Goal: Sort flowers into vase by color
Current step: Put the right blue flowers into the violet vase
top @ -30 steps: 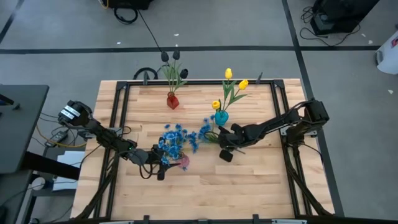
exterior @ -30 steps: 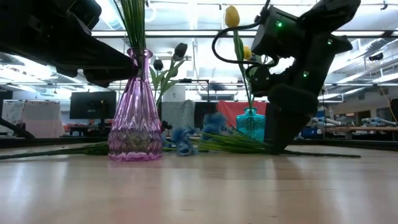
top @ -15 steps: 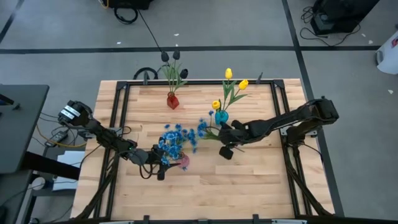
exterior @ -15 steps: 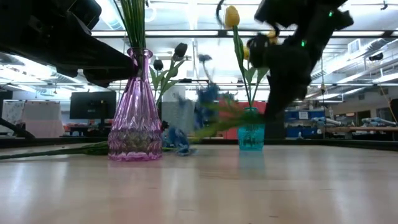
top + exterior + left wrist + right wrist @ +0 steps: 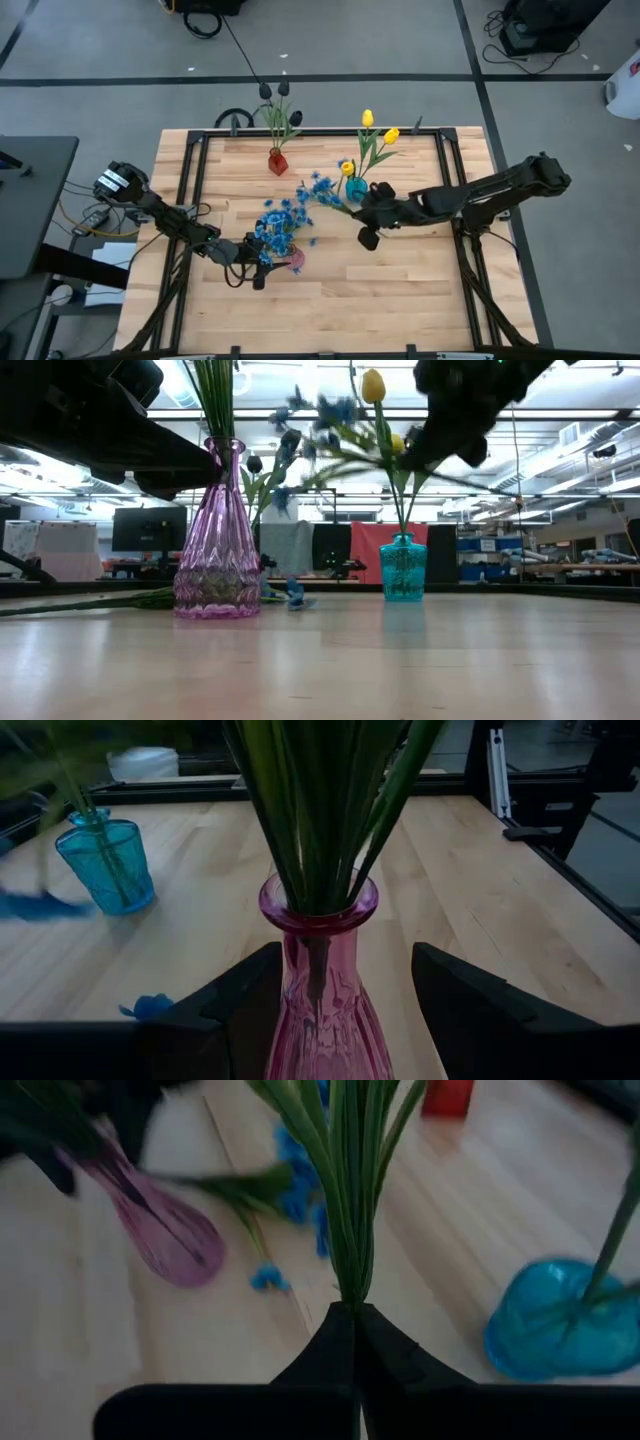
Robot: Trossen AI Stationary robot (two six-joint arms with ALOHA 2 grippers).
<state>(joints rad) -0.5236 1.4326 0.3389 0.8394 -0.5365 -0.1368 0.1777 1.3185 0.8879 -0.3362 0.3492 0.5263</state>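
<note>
My right gripper (image 5: 362, 216) hangs above the table's middle, shut on a bunch of blue flowers (image 5: 318, 189), whose blossoms (image 5: 322, 412) are high in the low view. My left gripper (image 5: 264, 265) is open, one finger on each side of the pink vase (image 5: 320, 990). Whether the fingers touch the vase I cannot tell. The pink vase stands on its base and holds more blue flowers (image 5: 278, 226). Yellow tulips (image 5: 368, 135) stand in the teal vase (image 5: 355, 188), dark tulips (image 5: 275, 92) in the red vase (image 5: 277, 161). My right gripper pinches the blue bunch by its green stems (image 5: 350, 1280), gathered between the two shut fingers. The stems run straight out along the fingers (image 5: 320, 1350). The bunch is lifted clear of the table, its blossoms toward the table's left and far side.
A loose blue blossom (image 5: 296, 598) lies on the table between the pink and teal vases. A black frame (image 5: 196, 170) borders the table top. Bare wood (image 5: 400, 290) stretches along the near side.
My right gripper has risen from the table with the blue bunch. The bunch lay on the wood beside the teal vase a second ago. Now it is lifted clear, and its blossoms have swung up and toward the far edge.
</note>
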